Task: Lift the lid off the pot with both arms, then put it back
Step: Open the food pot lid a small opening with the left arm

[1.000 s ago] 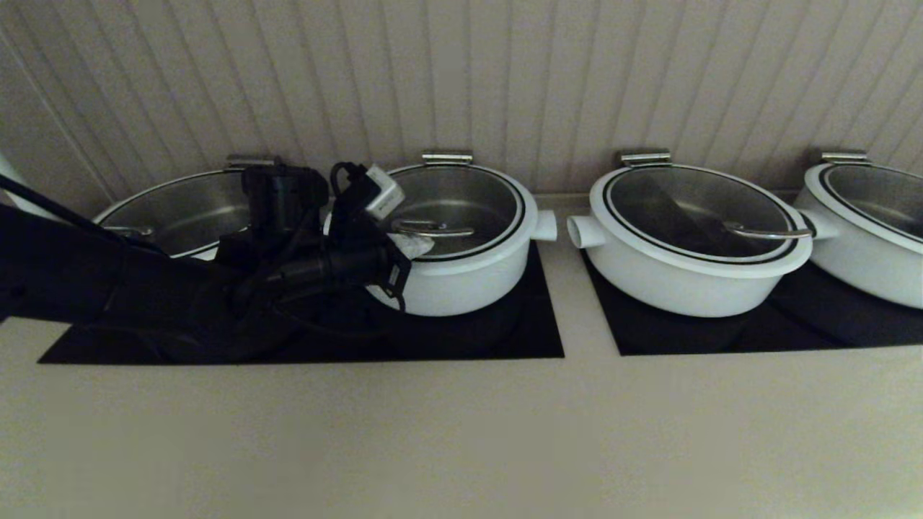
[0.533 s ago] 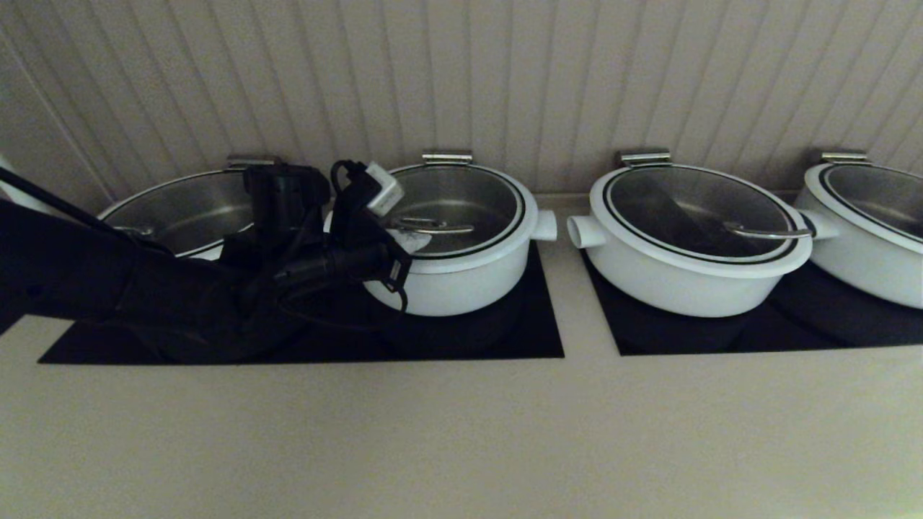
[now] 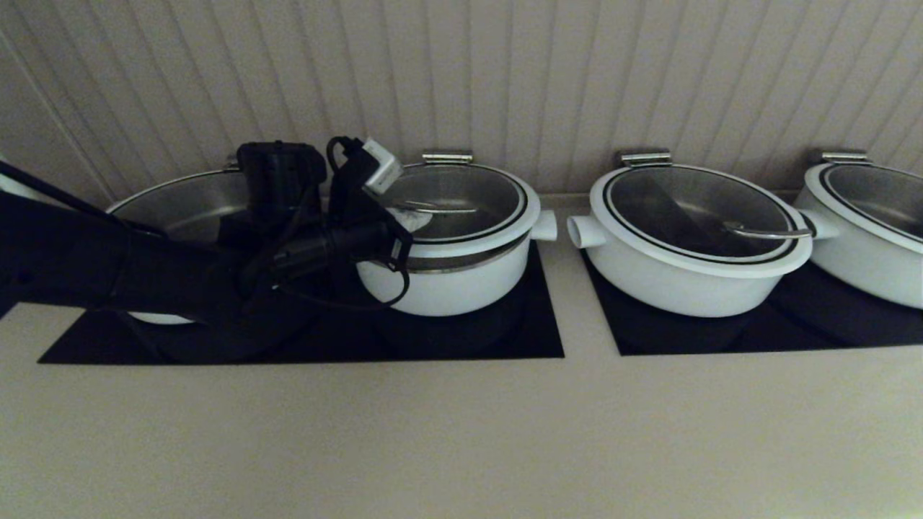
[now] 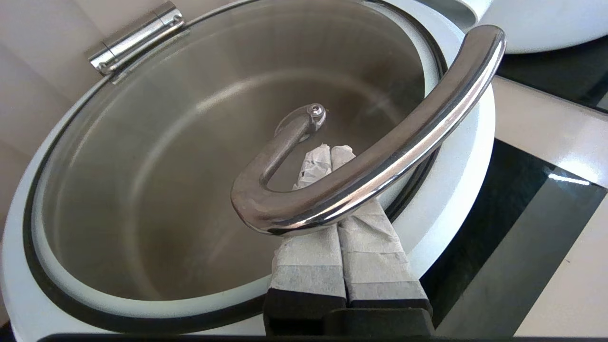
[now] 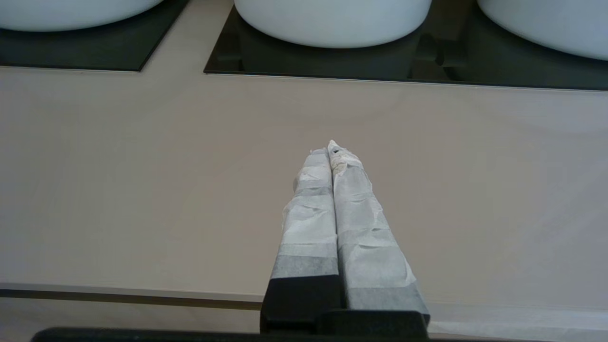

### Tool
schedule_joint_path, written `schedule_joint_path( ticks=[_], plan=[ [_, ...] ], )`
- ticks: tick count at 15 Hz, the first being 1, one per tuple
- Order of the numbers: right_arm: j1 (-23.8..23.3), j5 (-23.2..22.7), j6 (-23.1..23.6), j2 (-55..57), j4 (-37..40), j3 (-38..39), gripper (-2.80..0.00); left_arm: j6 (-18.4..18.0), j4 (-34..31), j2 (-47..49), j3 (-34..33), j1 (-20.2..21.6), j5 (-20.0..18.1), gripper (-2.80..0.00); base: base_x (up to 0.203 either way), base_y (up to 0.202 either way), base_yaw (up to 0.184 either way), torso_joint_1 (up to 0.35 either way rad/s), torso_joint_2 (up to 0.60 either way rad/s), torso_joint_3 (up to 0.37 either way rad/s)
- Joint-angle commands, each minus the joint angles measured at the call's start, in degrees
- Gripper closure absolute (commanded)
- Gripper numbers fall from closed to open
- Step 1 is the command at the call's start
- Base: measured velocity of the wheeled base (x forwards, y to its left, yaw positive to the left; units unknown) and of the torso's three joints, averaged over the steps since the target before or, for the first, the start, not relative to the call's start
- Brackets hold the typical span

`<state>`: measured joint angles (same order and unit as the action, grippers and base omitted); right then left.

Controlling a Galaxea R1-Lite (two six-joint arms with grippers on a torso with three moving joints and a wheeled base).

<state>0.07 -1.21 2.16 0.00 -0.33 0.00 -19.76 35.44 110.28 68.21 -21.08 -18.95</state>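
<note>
Hooking under the curved steel bar handle (image 4: 380, 156), left gripper (image 4: 326, 151) with taped fingers pressed together, nothing pinched between them; bar resting across the top of the fingers, so lifting by hook rather than by pinch, likely because the bar arches high enough to slide under. Carrying the round glass lid with white rim and thin black ring (image 3: 461, 209) tilted, near edge raised off the white round pot with steel inside (image 3: 451, 277), a strip of steel wall showing in the gap; far edge seemingly pinned at the steel hinge clip (image 3: 447, 156) by the wall, so lid probably pivoting, not coming free. Pot on the black glass hob panel (image 3: 505, 339) set into the beige bench (image 3: 461, 432), stubby side knob (image 3: 546, 225) pointing right. Right gripper (image 5: 331, 154) low over bare bench, fingers likewise pressed together, holding nothing, well apart from the pot and out of the head view. Black cloth-covered left arm (image 3: 108, 274) with cables and small white box (image 3: 382, 169) hiding the pot's left side, its other knob, and much of the lidded pot (image 3: 180, 209) to the left. Contact at the hinge too small to confirm. Further white pots (image 3: 692, 245) to the right, the last cut off at the edge.
</note>
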Motion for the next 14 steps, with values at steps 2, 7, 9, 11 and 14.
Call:
schedule_joint_path(
  ticks=[2, 7, 9, 11, 14],
  plan=[
    [0.0, 0.0, 0.0, 0.1, 0.0, 0.0, 0.0, -0.1, 0.2, -0.5, 2.1, 0.0, -0.1, 0.0, 0.0, 0.0, 0.0, 0.0, 0.0, 0.0],
    [0.0, 0.0, 0.0, 0.1, 0.0, 0.0, 0.0, -0.1, 0.1, 0.6, 5.6, 0.0, -0.2, 0.0, 0.0, 0.0, 0.0, 0.0, 0.0, 0.0],
    [0.0, 0.0, 0.1, 0.1, 0.0, 0.0, 0.0, -0.1, 0.1, 0.6, 5.8, 0.0, -0.1, 0.0, 0.0, 0.0, 0.0, 0.0, 0.0, 0.0],
    [0.0, -0.2, 0.6, 0.1, 0.0, 0.0, 0.0, -0.1, 0.1, 0.7, 5.8, 0.0, -0.2, 0.0, 0.0, 0.0, 0.0, 0.0, 0.0, 0.0],
    [0.0, -0.1, 0.1, 0.1, 0.0, 0.0, 0.0, -0.1, 0.2, 1.0, 6.4, -0.1, -0.1, 0.0, 0.0, 0.0, 0.0, 0.0, 0.0, 0.0]
  ],
)
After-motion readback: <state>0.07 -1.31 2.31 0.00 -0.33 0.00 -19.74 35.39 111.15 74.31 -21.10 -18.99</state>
